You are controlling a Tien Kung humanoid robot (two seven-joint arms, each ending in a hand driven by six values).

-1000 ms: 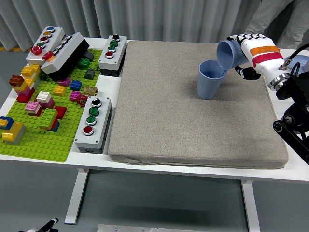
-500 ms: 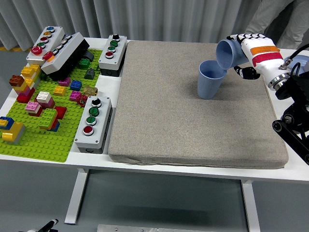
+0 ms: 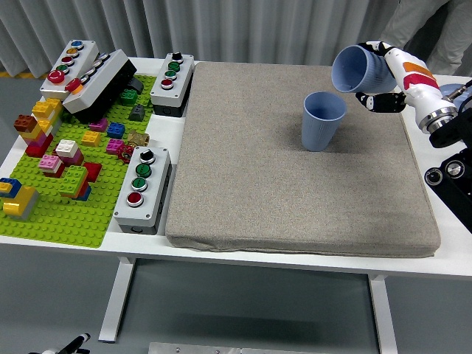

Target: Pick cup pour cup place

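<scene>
My right hand (image 3: 383, 77) grips a tilted blue cup (image 3: 357, 68) near the desk's far right corner, above the upright cup (image 3: 322, 120). Lowering carelessly could topple it.

the held blue cup (image 3: 355, 68) covers only part of the right hand's fingers; most of the hand shows. the right arm runs off the right edge. a person (image 3: 413, 29) at the far side is cut at the top edge. the standing cup's (image 3: 321, 120) contents cannot be made out.
</scene>
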